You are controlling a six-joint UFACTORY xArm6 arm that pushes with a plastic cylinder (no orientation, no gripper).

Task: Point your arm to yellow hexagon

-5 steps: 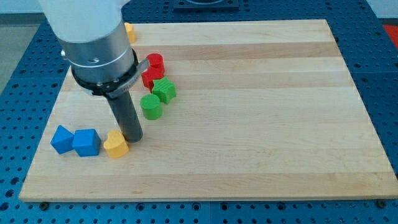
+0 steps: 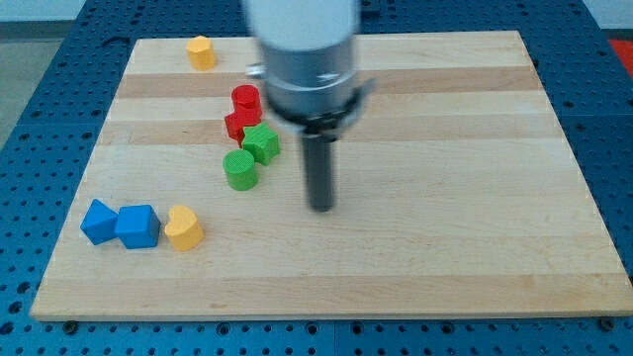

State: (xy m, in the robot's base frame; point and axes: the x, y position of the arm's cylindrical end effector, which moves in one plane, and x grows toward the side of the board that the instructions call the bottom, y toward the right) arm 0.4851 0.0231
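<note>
The yellow hexagon (image 2: 201,51) sits near the board's top left edge. My tip (image 2: 321,207) is on the board's middle, far to the lower right of the hexagon. It stands just right of the green cylinder (image 2: 239,169) and the green star-shaped block (image 2: 261,143), touching neither. The arm's grey body above the rod is blurred.
A red cylinder (image 2: 245,100) and a red block (image 2: 238,125) lie above the green blocks. A yellow heart (image 2: 184,227), a blue cube (image 2: 137,226) and another blue block (image 2: 99,221) lie in a row at the lower left. The wooden board (image 2: 465,188) ends on blue pegboard.
My tip has left the yellow heart and moved right across the board, past the green blocks. The yellow hexagon, half hidden by the arm before, now shows fully. No block has moved.
</note>
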